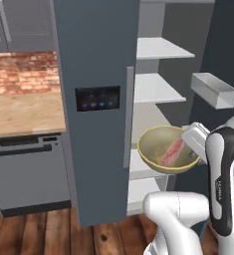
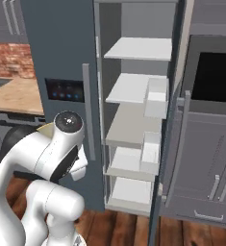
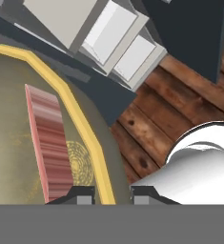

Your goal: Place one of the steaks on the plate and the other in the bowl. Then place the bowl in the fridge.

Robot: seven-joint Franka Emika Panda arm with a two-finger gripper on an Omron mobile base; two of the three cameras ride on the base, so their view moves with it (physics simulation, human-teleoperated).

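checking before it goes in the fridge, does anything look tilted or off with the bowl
Yes: the bowl is held tipped, its opening facing mostly upward, and the steak leans on edge against the inner wall. The gripper pinches the rim, in front of the open fridge.

fridge point(image 1: 96, 114) right door open, shelves point(image 2: 133, 89) bare

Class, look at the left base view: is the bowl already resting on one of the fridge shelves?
No. The bowl, with a steak inside, hangs tilted in the gripper in front of the open fridge, jaws clamped on its rim.
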